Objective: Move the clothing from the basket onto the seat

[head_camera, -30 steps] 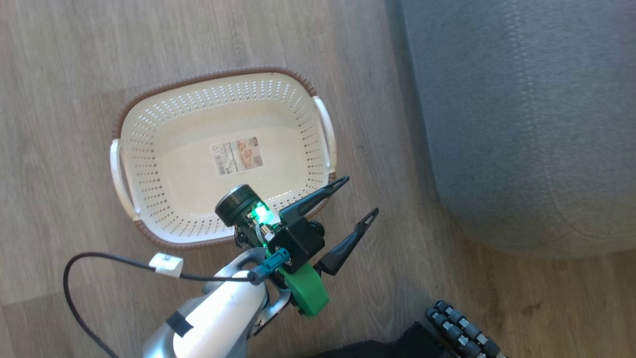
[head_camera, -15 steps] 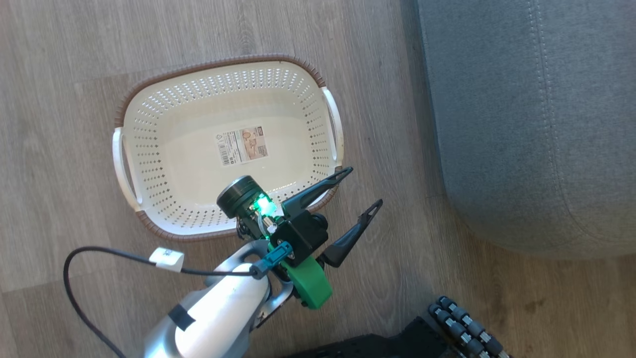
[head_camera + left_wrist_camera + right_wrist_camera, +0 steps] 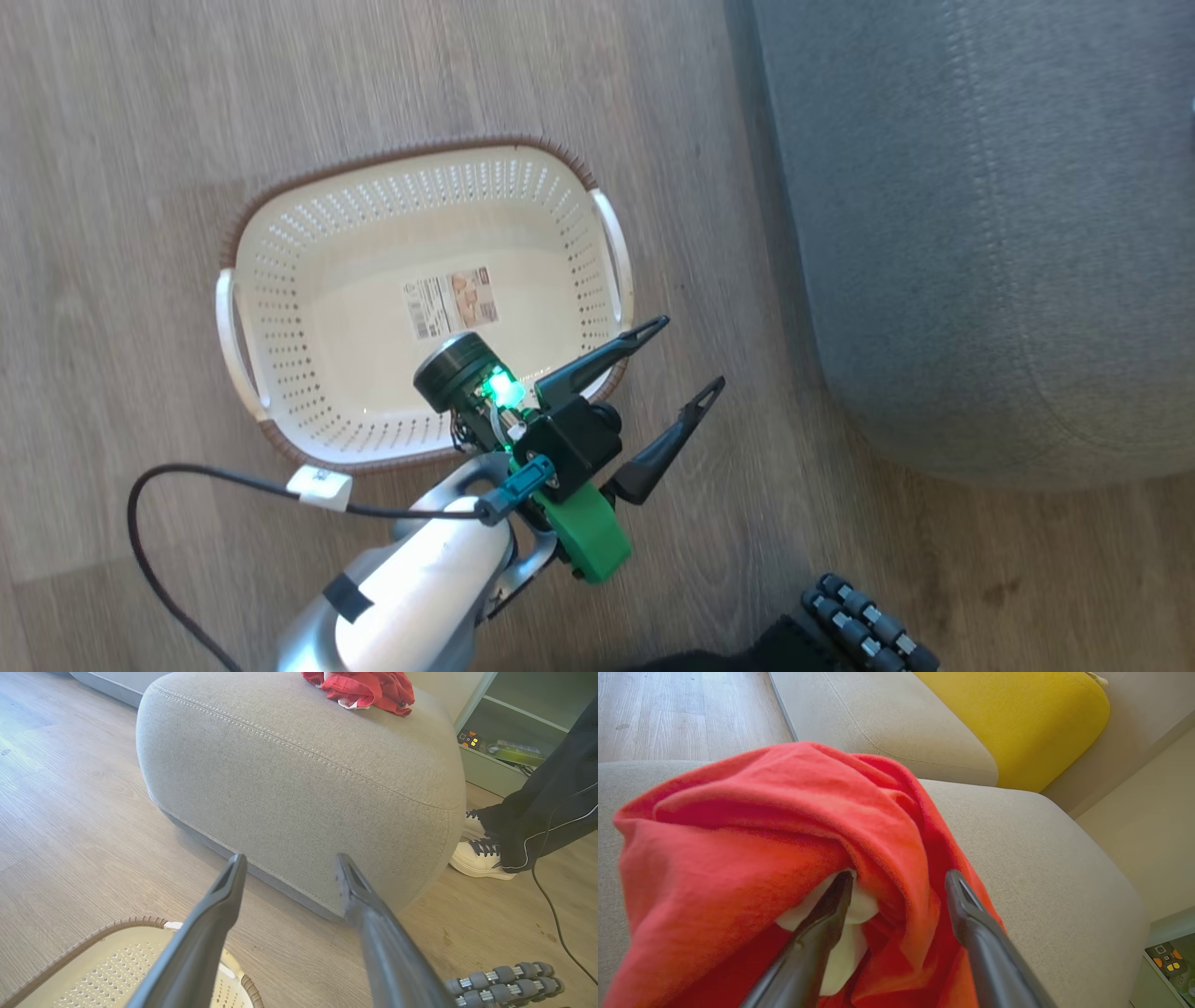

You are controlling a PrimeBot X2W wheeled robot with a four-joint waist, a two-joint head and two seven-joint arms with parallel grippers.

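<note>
clothing on seat, shoe beside (white)

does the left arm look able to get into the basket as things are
Probably yes: the left gripper hovers open by the basket's near right corner, nothing lies between them, and the basket's inside is bare apart from a sticker.

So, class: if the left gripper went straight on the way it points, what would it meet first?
Probably the rounded grey side of the seat. The left gripper, open and empty, aims at it across a strip of wooden floor; depth is unclear.
</note>
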